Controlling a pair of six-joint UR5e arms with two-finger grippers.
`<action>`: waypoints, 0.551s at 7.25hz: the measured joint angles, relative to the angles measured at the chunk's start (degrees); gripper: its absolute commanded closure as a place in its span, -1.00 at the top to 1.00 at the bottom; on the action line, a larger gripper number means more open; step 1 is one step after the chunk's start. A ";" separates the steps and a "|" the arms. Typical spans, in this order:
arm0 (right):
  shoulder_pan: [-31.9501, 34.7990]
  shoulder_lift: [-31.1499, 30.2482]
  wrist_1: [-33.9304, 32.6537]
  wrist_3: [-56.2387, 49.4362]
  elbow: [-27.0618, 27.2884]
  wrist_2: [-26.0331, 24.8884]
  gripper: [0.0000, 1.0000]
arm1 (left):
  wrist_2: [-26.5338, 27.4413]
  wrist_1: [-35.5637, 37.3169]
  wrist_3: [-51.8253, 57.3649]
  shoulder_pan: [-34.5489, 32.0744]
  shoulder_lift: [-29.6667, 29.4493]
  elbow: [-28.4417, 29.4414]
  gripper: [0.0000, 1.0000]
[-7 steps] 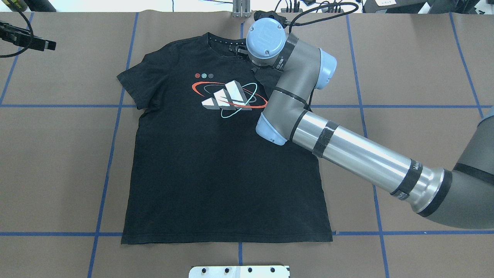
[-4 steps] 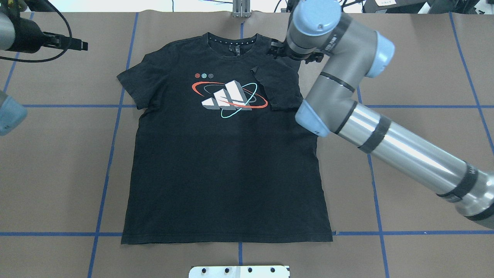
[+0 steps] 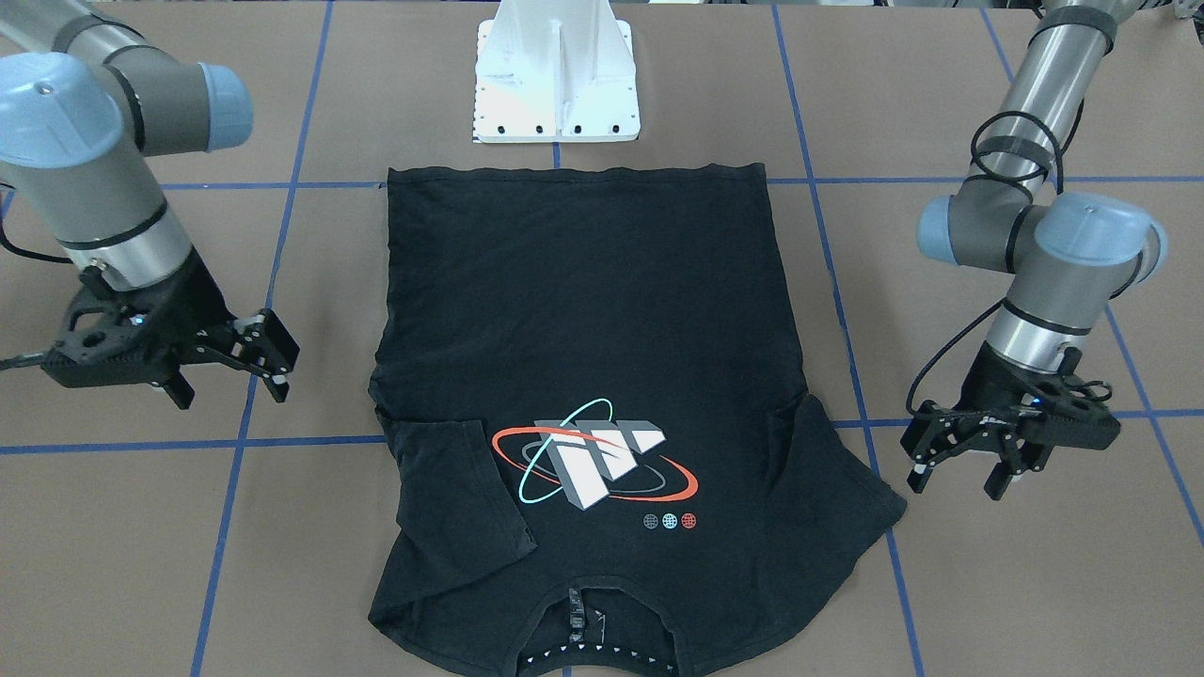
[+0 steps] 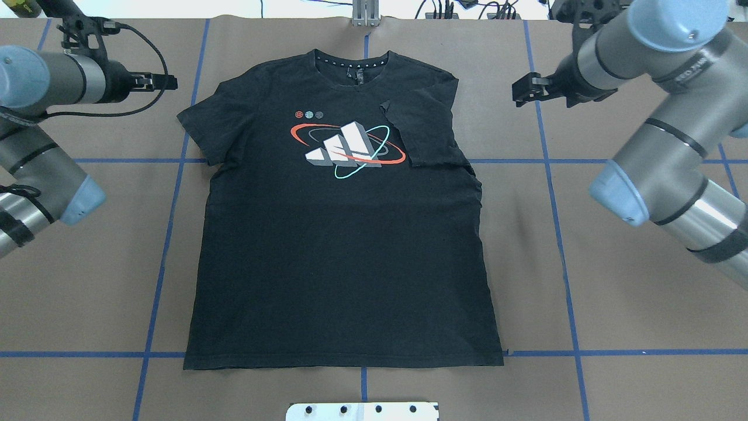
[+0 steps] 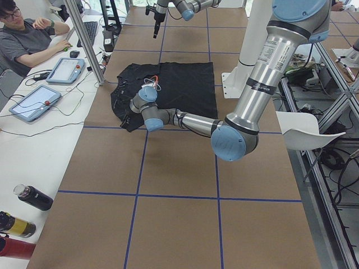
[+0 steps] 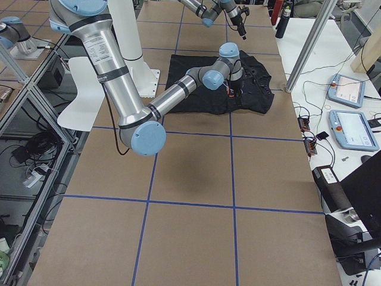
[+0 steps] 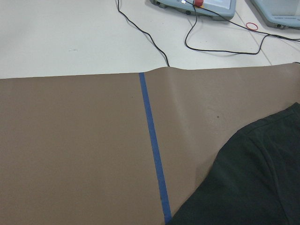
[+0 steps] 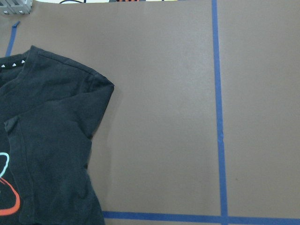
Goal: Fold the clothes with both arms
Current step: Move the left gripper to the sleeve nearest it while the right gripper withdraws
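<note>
**T-shirt (image 3: 602,282) lies flat, nothing gripped yet**

Front-facing view: the shirt is spread print-up on the table (image 3: 1035,583). Its hem is toward the white base (image 3: 557,85) and its collar at the far end, so its long axis runs straight out from the robot. The sleeve on the robot's right (image 3: 461,508) is turned in over the chest. The sleeve on the robot's left (image 3: 847,489) lies spread outward. The left gripper (image 3: 955,470) hangs just beside that spread sleeve, jaws apart and empty. The right gripper (image 3: 230,376) is also wide open and empty, and stands farther off the shirt's edge.

Overhead view: the grippers sit about level with the shoulders, one on each side, with the shirt between them. Neither touches cloth.

Left side view: the near arm crosses in front of the shirt and covers part of it. Right side view: the same holds with the other arm.

Left wrist view: a curved black edge of the shirt fills the lower right corner, past a blue tape line (image 7: 152,140). No fingers show. Right wrist view: the shoulder and the turned-in sleeve lie at the left, with bare table to the right.

Judgement: the spread sleeve looks like the next part to fold, and the left gripper is the nearer one. The cloth lies inward from it, toward the table's middle, so the reach would go across the shirt's long axis.
</note>
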 measured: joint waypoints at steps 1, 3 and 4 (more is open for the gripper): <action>1.46 -3.35 0.26 -2.52 2.19 1.40 1.00 | 3.53 -1.96 -1.80 2.52 -0.68 2.46 0.99; 2.74 -5.78 0.47 -4.78 3.52 2.23 1.00 | 7.07 -3.16 -3.67 5.81 -1.01 4.55 0.57; 2.84 -6.02 0.49 -5.05 3.59 2.25 1.00 | 7.80 -3.28 -3.89 6.61 -1.04 5.14 0.17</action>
